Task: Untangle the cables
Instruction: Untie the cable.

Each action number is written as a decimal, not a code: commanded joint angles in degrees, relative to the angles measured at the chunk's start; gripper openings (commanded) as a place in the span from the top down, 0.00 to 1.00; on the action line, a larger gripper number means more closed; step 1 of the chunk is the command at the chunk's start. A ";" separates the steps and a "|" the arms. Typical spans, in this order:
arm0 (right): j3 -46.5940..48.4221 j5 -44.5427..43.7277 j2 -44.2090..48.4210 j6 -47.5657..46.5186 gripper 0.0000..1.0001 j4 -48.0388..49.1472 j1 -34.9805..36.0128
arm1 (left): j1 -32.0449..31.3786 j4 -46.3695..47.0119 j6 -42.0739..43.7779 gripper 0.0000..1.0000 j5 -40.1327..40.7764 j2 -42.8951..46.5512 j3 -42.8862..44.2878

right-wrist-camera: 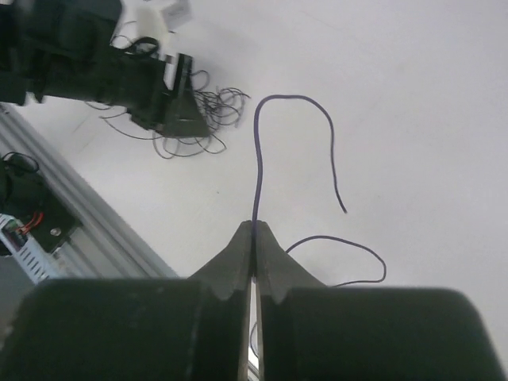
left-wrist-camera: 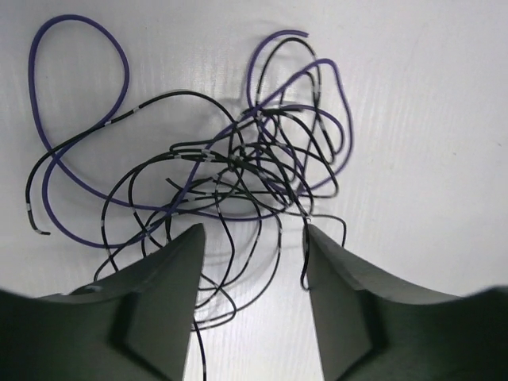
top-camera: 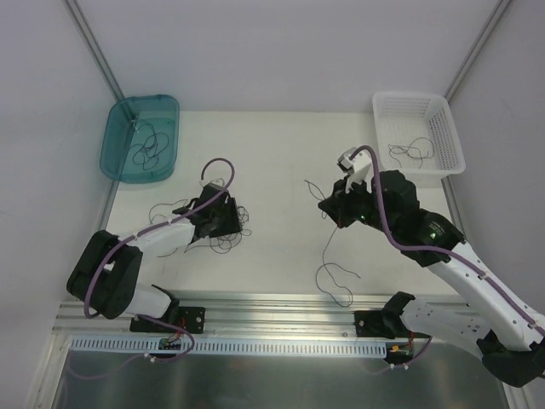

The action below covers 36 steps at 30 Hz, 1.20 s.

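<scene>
The white table (top-camera: 272, 153) fills the middle of the top view. A teal tub (top-camera: 115, 128) sits at its upper left corner with a few thin wires (top-camera: 149, 146) inside. A white basket (top-camera: 451, 141) at the upper right holds a few more.

My left gripper (left-wrist-camera: 254, 230) is at centre left, low over the cables (left-wrist-camera: 238, 167), a tangle of black and purple loops lying on the table. My fingers there stand about half apart and grip nothing, and several loops at the tangle's edge run through the gap between them.

My right gripper (right-wrist-camera: 254, 226) is at centre right, well apart from the tangle. Its fingers are pressed together on a single purple strand (right-wrist-camera: 257, 159), which rises from the tips, arches over and ends free.
</scene>
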<state>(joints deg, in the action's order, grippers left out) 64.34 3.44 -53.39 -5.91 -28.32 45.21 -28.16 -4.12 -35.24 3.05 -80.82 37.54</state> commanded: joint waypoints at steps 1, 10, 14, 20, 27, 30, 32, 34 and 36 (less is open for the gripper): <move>-2.45 -7.48 1.70 2.03 0.99 -4.56 -2.40 | -0.58 -1.68 0.87 0.45 -2.95 6.97 -0.54; -16.69 -14.61 1.89 18.21 0.99 -10.79 -5.48 | -0.93 -2.91 2.28 0.15 -11.92 21.04 -0.36; -20.82 -10.40 -1.28 20.59 0.93 -12.82 -5.57 | -0.84 -3.53 1.85 0.10 -15.95 24.82 -0.19; -23.12 -3.97 -3.83 20.59 0.74 -11.76 -4.87 | -0.93 -4.58 0.71 0.05 -18.78 27.72 -0.54; -22.76 -1.68 -7.95 19.27 0.43 -12.55 -2.15 | -0.93 -5.55 0.61 0.03 -20.45 29.40 -1.33; -22.15 -5.27 -10.76 19.45 0.31 -13.43 0.14 | -0.93 -5.72 0.53 0.03 -20.71 29.66 -1.85; -21.62 -7.12 -12.44 20.06 0.28 -14.13 1.63 | -0.93 -5.81 0.61 0.03 -20.89 29.58 -2.21; -21.27 -10.90 -14.54 20.76 0.21 -14.57 2.42 | -0.93 -5.90 0.79 0.03 -21.15 29.58 -2.47; -21.53 -12.66 -15.78 21.12 0.17 -13.70 2.43 | -0.93 -5.90 0.79 0.03 -21.15 29.58 -2.82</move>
<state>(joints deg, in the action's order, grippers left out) 40.86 -3.75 -67.64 13.74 -40.86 47.20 -28.56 -10.02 -33.89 -16.43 -51.99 35.40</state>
